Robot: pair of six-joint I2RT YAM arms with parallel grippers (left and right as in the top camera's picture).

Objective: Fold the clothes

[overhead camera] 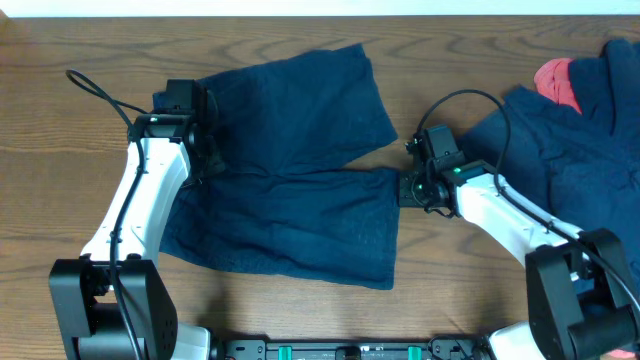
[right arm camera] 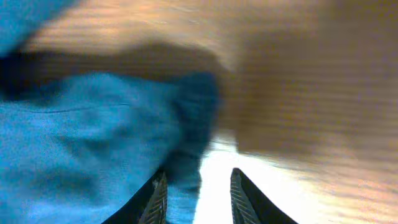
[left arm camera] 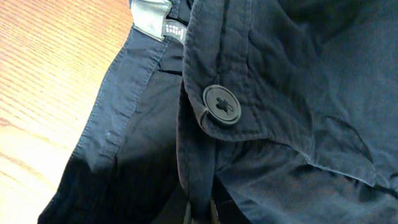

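My left claw is clamped tight on the waistband end of the shorts. Up close, the button sits just above where the band runs down into my grip.

My right claw is at the opposite end of the shorts, jaws partly apart. The hem lies against one finger and bare table shows in the gap, so it has nothing pinched, though that view is blurred.

The other dark clothes and the pink-red piece are heaped well beyond the shorts' leg end.

I'd slide the right claw further over the hem before closing. Then I'd lift both ends level and together, so the edges meet without dragging.
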